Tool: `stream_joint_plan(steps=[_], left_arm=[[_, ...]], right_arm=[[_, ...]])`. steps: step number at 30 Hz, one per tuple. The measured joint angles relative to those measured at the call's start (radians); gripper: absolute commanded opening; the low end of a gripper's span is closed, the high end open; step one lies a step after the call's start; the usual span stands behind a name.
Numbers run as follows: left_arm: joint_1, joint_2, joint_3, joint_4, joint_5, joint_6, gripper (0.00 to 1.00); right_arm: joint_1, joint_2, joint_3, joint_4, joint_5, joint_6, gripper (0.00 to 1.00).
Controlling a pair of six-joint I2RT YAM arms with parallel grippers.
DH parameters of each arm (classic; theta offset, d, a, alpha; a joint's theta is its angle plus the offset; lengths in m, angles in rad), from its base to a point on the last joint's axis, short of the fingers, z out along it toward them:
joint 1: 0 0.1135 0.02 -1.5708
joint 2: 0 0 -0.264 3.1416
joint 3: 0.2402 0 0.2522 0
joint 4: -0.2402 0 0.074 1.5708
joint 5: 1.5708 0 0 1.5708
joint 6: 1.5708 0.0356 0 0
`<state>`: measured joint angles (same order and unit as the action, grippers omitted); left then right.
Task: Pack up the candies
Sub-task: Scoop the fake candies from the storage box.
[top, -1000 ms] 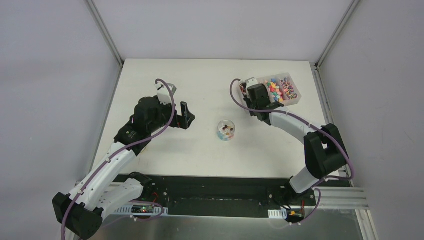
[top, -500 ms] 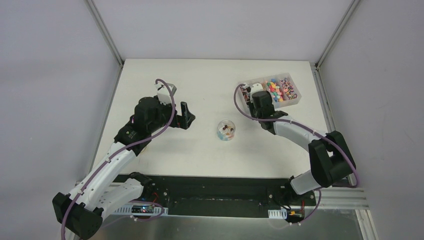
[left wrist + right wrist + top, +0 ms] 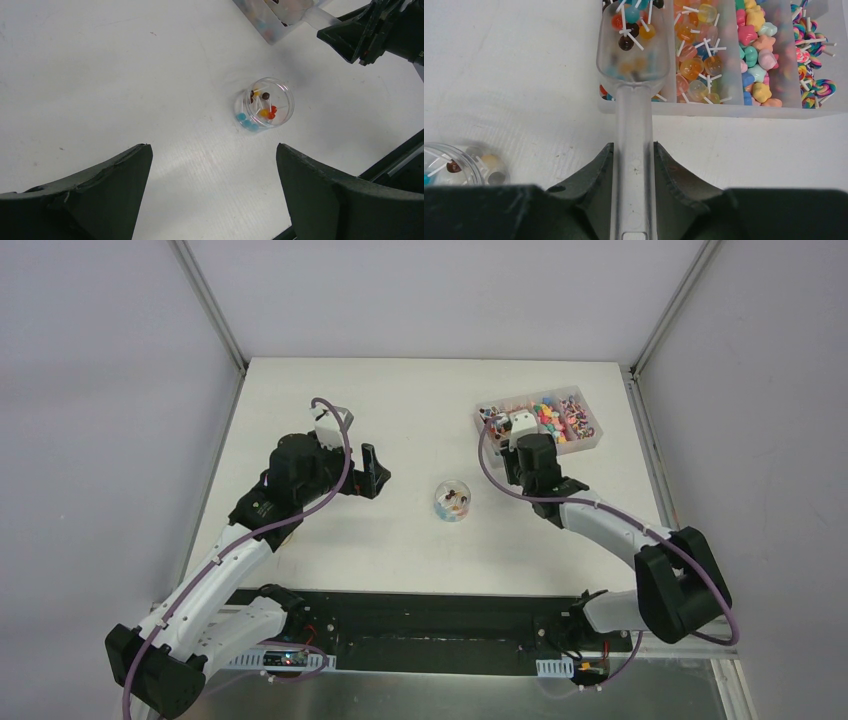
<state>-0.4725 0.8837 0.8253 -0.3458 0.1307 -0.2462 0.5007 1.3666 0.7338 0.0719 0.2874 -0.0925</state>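
Your right gripper [image 3: 634,157] is clamped on the handle of the clear scoop [image 3: 633,75], whose bowl at the top centre of the right wrist view carries a few candies [image 3: 626,43], tiny glossy balls on white sticks. At upper right the divided clear box [image 3: 724,111] holds many more, plus pastel stars and swirled lollipops; the small round jar [image 3: 471,152], lower left, holds a few. Your left gripper [image 3: 212,150] is spread wide, gripping nothing.

One jar [image 3: 453,500], one scoop [image 3: 633,125], one tray [image 3: 724,110], many candies [image 3: 704,65].
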Motion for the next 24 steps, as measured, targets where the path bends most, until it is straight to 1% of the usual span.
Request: stream_joint_plan(steps=[9,18,24], left_arm=[[0.0,0.001,0.0,0.0,0.0,0.0,0.99],[0.0,0.001,0.0,0.0,-0.001,0.0,0.99],[0.0,0.001,0.0,0.0,-0.002,0.0,0.99]], right_arm=[[-0.001,-0.076,-0.063,0.037,-0.014,-0.003,0.0],[-0.002,-0.227,-0.182,0.088,-0.031,-0.003,0.0],[-0.002,-0.323,-0.23,0.119,-0.051,-0.009,0.0]])
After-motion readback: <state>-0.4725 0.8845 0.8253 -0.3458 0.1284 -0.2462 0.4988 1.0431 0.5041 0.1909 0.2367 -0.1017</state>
